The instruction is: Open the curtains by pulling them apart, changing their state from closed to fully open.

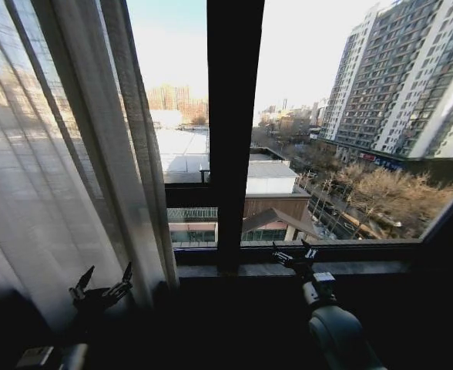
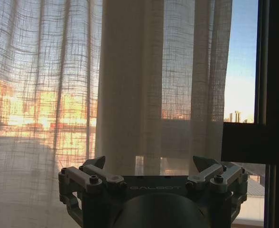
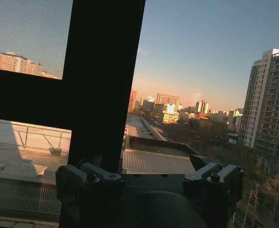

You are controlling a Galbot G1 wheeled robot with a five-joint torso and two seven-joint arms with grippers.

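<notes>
My left gripper [image 1: 102, 283] hangs wide open before the sheer curtain [image 1: 65, 154]; light, limp fabric, so I'd pinch its bunched inner edge.

Dark window frame [image 1: 234, 131], grey sill [image 1: 350, 267], tall apartment blocks [image 1: 407, 77] beyond the glass.

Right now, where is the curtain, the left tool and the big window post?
curtain [image 1: 72, 154], head view, on its pleated folds.
left tool [image 1: 102, 288], head view, between its open fingertips.
window post [image 1: 233, 116], head view, on its dark upright bar.
</notes>
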